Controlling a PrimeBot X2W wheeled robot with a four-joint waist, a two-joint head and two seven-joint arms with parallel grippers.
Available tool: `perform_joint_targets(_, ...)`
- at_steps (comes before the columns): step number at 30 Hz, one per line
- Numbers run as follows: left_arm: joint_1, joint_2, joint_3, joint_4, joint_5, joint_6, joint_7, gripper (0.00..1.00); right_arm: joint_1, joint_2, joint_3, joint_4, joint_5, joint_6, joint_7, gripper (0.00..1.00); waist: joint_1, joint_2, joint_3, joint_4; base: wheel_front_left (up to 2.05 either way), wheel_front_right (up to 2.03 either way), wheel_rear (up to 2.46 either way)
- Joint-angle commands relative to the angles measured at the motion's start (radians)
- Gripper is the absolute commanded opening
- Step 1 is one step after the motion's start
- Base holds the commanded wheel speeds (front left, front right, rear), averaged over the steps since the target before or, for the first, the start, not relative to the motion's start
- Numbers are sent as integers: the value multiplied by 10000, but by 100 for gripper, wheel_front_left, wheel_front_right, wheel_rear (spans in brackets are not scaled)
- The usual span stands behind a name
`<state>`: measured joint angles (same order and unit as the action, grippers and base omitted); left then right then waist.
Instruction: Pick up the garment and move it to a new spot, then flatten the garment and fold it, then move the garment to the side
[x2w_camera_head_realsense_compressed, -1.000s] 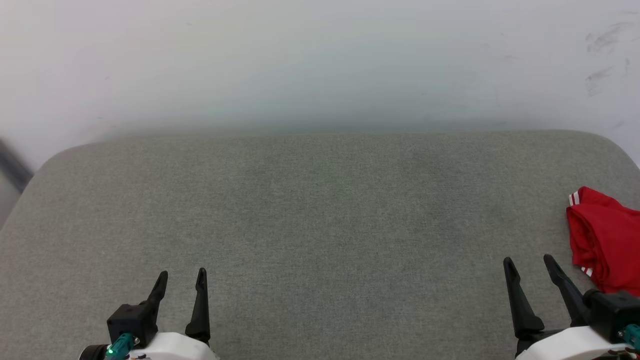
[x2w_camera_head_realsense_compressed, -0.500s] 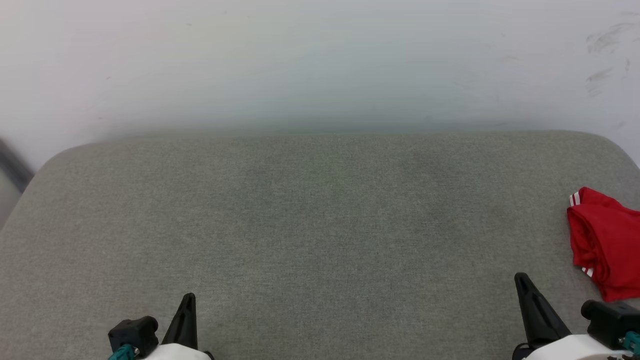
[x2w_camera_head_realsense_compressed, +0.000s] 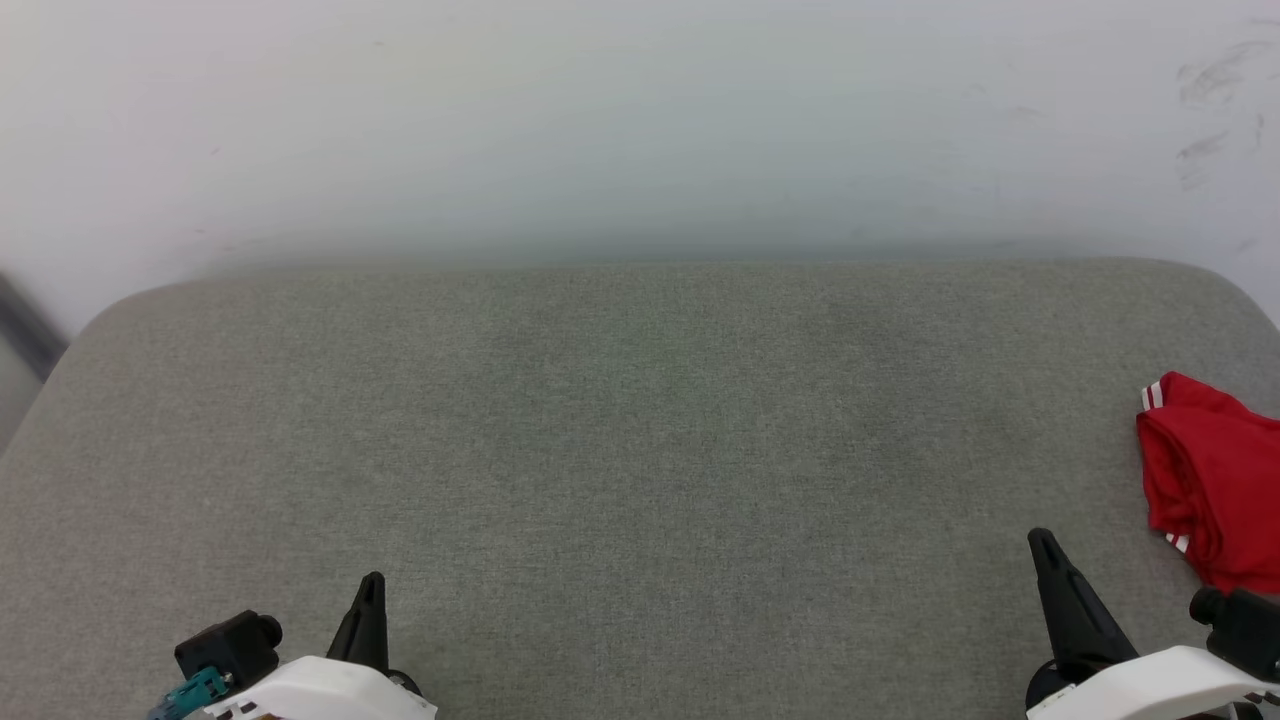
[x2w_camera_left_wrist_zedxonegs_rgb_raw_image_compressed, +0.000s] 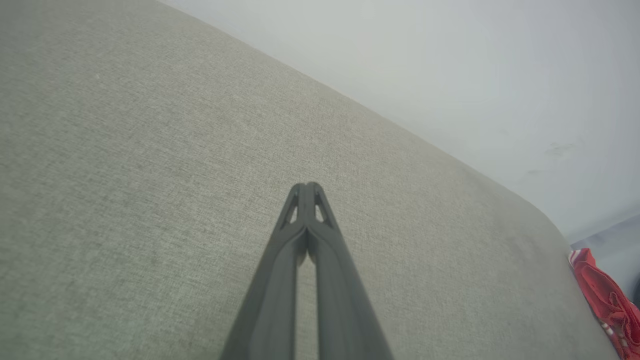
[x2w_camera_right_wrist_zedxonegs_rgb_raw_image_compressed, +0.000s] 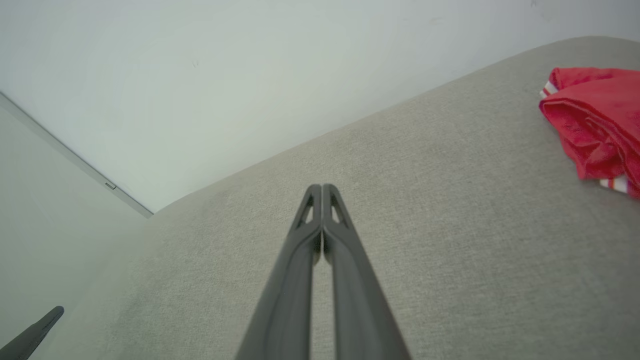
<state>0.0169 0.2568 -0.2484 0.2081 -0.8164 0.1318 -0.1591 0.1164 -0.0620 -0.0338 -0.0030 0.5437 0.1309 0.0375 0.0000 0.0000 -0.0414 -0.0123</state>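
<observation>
shut since a second ago, left hand (x2w_camera_left_wrist_zedxonegs_rgb_raw_image_compressed: 306, 187) and right hand (x2w_camera_right_wrist_zedxonegs_rgb_raw_image_compressed: 322, 188) hold nothing; the garment (x2w_camera_head_realsense_compressed: 1210, 480) looks soft, light, bunched: pinch its near striped edge.

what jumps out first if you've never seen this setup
The bright red garment, bunched at the right edge of the grey cushioned surface, grabs the eye first. Next come the left claw and right claw along the bottom, both shut and empty.
</observation>
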Motion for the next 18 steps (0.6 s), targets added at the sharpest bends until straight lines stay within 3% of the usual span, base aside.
perform_joint_targets(1,-289,-10,175,-93,-251,-82,76,0,-334,-94,-1,-54,388,-1,9,0,0,0,4,1,0,0,0)
perform_joint_targets(18,-556,-475,981,8,-2129,-701,690,0,-799,-160,-48,539,2978,0,66,0,0,0,77,22,0,0,0)
